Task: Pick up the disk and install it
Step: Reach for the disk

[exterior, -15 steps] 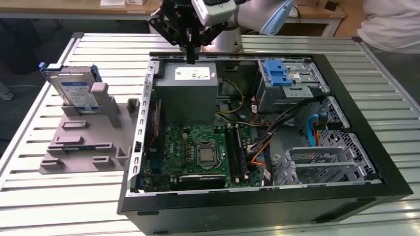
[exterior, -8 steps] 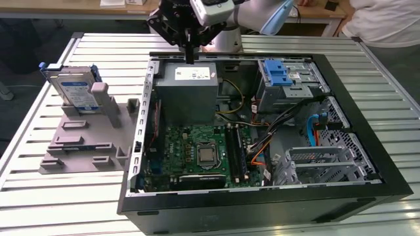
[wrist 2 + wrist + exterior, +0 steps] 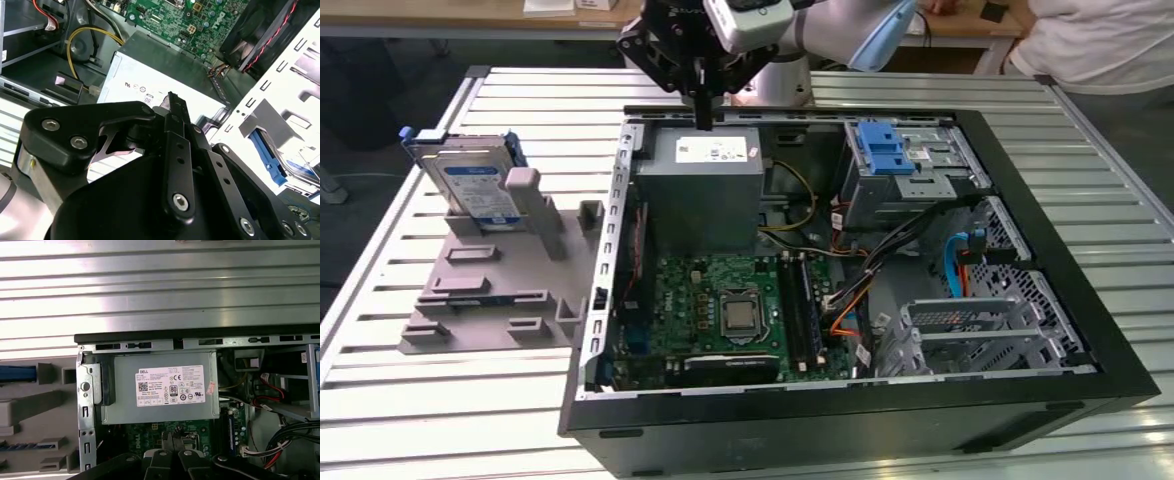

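Observation:
The disk [image 3: 470, 188] stands on edge in a grey holder [image 3: 494, 270] on the slatted table, at the exterior view's left of the open computer case [image 3: 854, 400]. It is silver with a blue-and-white label and a blue frame; its blue edge [image 3: 17, 374] also shows in the first wrist view. My gripper [image 3: 704, 122] hangs over the far end of the case, just above the large grey metal box [image 3: 704, 190] with a white sticker. Its black fingers [image 3: 172, 102] are pressed together with nothing between them, well apart from the disk.
Inside the case lie a green motherboard [image 3: 727, 310], cables, and a metal drive bay with a blue latch [image 3: 891, 150] at the far right. A person in a white shirt [image 3: 1101, 40] stands behind the table. Bare slatted table [image 3: 440, 400] surrounds the holder.

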{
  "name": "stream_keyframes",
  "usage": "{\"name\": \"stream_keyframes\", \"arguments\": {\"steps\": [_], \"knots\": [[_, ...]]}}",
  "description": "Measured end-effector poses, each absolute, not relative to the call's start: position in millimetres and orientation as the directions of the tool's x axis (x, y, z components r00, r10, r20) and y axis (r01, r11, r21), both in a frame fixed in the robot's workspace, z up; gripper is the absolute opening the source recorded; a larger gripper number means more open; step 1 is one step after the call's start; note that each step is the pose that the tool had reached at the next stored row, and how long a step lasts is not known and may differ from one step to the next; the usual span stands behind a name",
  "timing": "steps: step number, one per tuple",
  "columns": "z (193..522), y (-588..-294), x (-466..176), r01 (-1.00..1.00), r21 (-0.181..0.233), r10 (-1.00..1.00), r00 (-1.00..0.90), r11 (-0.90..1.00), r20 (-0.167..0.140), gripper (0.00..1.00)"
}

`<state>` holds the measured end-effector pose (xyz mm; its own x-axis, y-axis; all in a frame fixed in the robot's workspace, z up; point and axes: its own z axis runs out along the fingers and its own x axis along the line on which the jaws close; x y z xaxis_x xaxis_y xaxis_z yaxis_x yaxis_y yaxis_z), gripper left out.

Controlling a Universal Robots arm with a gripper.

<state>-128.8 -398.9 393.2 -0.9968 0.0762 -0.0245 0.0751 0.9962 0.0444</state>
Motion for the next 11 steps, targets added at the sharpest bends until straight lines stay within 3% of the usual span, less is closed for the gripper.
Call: {"name": "stream_keyframes", "arguments": {"steps": [11], "knots": [[393.1, -398.9, -131.1, 0.075, 0.044, 0.076, -0.997, 0.996, -0.024, 0.11]]}}
